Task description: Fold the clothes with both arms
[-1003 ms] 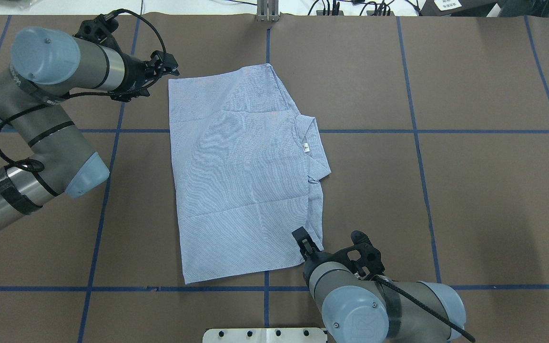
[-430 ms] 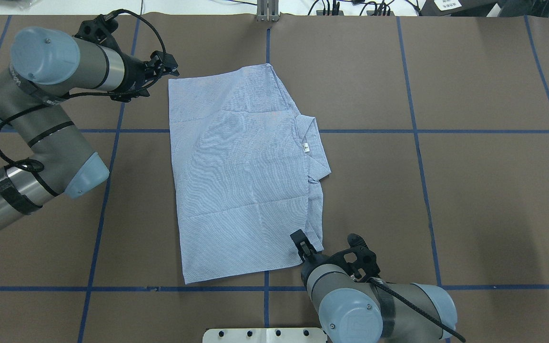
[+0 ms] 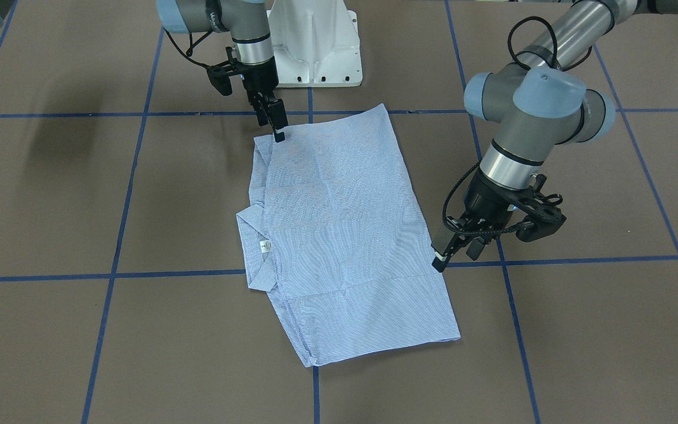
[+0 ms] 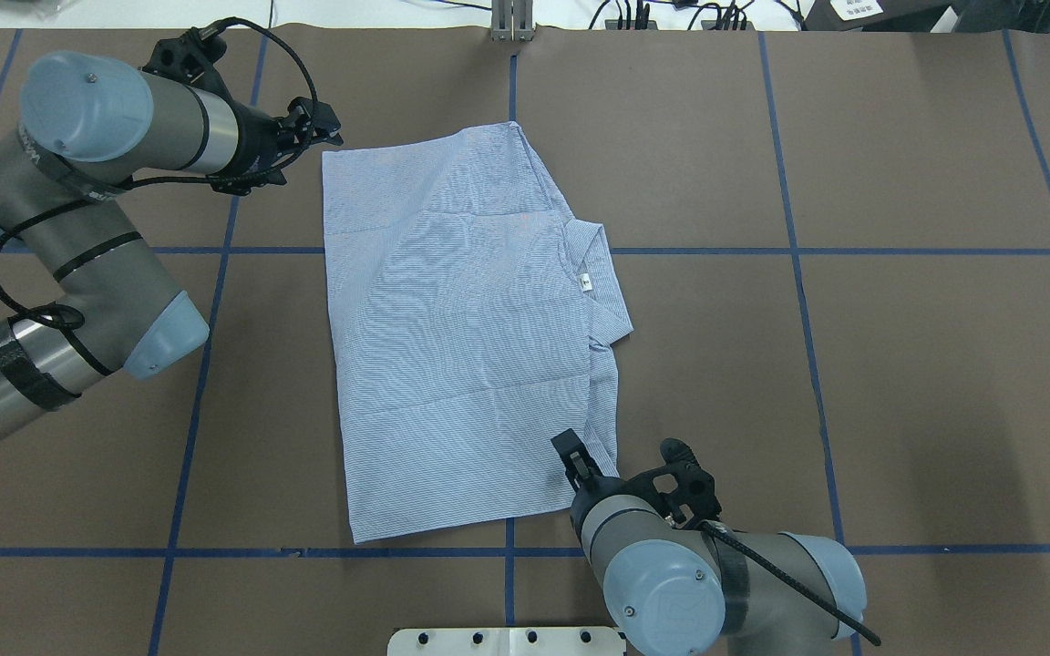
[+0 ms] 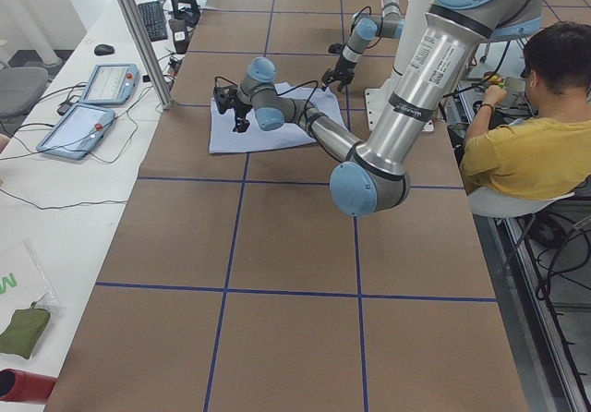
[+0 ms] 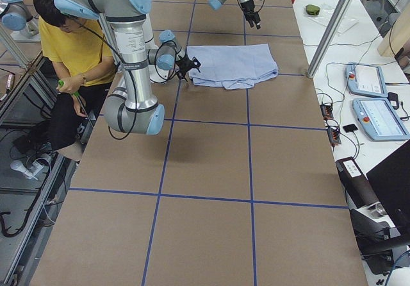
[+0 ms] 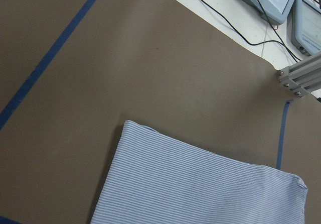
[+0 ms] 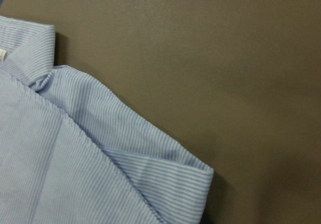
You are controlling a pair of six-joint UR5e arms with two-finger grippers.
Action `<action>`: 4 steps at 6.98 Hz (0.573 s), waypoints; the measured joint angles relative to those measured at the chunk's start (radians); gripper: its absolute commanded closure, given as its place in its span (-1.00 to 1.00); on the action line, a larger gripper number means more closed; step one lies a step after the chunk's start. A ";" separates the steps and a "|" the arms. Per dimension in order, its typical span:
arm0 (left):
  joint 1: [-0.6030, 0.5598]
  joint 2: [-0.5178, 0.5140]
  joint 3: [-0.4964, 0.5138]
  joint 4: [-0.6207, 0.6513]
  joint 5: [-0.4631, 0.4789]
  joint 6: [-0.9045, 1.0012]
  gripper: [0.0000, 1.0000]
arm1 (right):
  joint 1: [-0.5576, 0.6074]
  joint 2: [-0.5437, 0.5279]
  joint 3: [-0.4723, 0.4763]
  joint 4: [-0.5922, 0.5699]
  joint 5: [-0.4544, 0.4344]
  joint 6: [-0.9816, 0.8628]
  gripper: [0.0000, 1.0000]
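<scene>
The light blue striped shirt (image 4: 461, 346) lies folded flat in a rough rectangle at mid-table, with its collar and white neck label (image 4: 585, 282) on the right side. It also shows in the front view (image 3: 339, 235). My left gripper (image 4: 332, 137) hovers just off the shirt's far-left corner, its fingers apart and empty (image 3: 439, 262). My right gripper (image 4: 566, 448) sits over the shirt's near-right corner, fingers apart (image 3: 279, 135). The shirt lies undisturbed there. The wrist views show the cloth corners (image 7: 200, 184) (image 8: 75, 158) but no fingers.
The brown table cover carries a grid of blue tape lines (image 4: 789, 251). The white pedestal base (image 3: 315, 47) stands at the robot's edge. A metal post (image 4: 511, 23) stands at the far edge. Teach pendants (image 5: 92, 107) lie beyond the table. An operator (image 5: 526, 144) sits beside the robot.
My right arm has shifted slightly left, its gripper creeping a little further over the shirt's near-right corner. The left arm and the shirt have not moved.
</scene>
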 measured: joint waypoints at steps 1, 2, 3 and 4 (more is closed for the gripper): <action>0.000 0.000 -0.001 0.000 0.000 0.000 -0.88 | 0.009 0.006 -0.001 0.000 0.000 0.001 -0.72; 0.000 0.000 -0.001 0.000 0.000 -0.001 -0.88 | 0.012 0.008 -0.003 0.000 0.001 0.001 -0.72; 0.000 0.000 -0.001 0.000 0.001 -0.001 -0.87 | 0.012 0.009 -0.012 0.000 0.002 0.002 -0.72; 0.000 0.001 -0.001 0.000 0.001 -0.001 -0.86 | 0.012 0.011 -0.023 0.001 0.002 0.002 -0.62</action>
